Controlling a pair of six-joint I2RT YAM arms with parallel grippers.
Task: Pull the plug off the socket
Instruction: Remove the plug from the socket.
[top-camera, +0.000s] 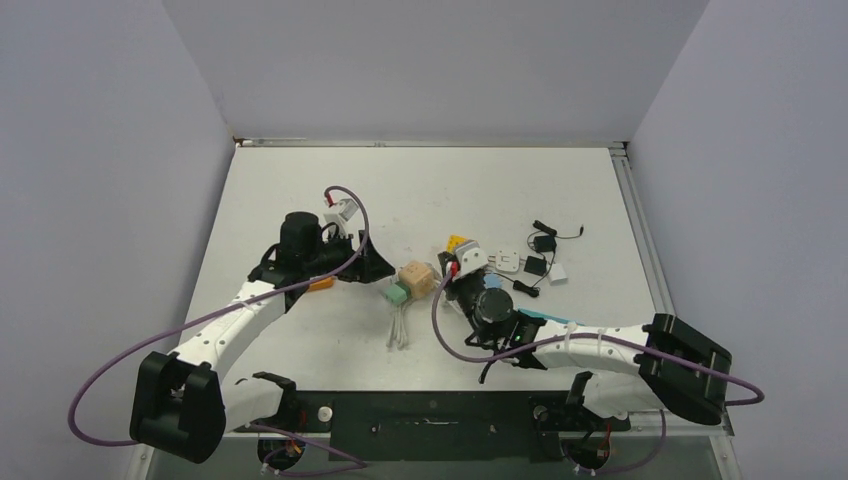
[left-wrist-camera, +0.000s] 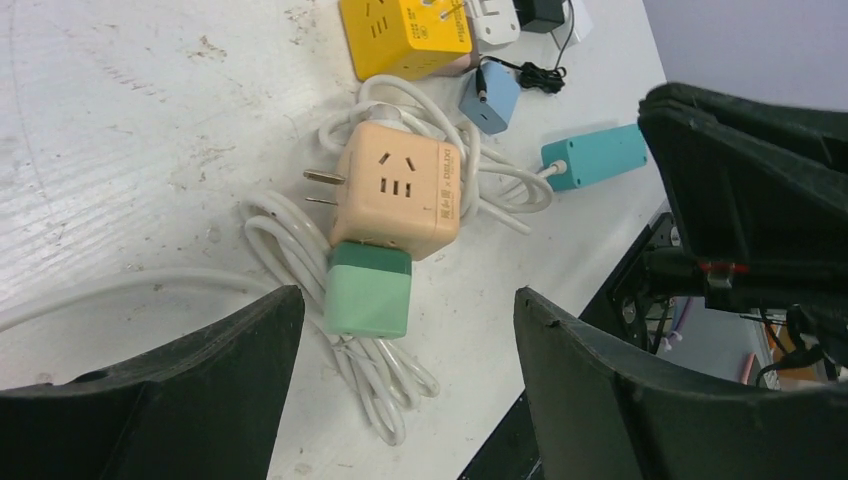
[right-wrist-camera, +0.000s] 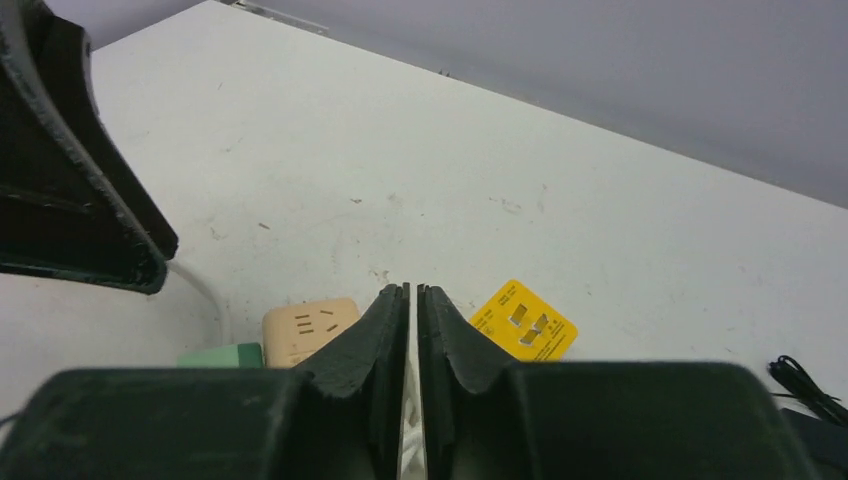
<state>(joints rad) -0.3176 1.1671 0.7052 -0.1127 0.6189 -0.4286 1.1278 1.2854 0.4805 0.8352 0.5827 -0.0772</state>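
A peach cube socket (left-wrist-camera: 400, 190) lies on the white table with a green plug (left-wrist-camera: 368, 290) stuck into its near face. A white cable (left-wrist-camera: 385, 375) coils under and beside them. My left gripper (left-wrist-camera: 408, 300) is open just above the table, its jaws wide, with the green plug between the fingertips and touching neither. In the top view the left gripper (top-camera: 380, 267) sits just left of the socket (top-camera: 415, 277) and plug (top-camera: 398, 293). My right gripper (right-wrist-camera: 413, 292) is shut and empty, right of the socket (right-wrist-camera: 305, 328), with the plug (right-wrist-camera: 220, 355) beyond.
A yellow cube socket (left-wrist-camera: 405, 35) lies just past the peach one, also in the right wrist view (right-wrist-camera: 522, 320). A small blue adapter (left-wrist-camera: 490, 97), a teal block (left-wrist-camera: 595, 155), a white adapter (top-camera: 510, 262) and black chargers (top-camera: 543, 243) lie to the right.
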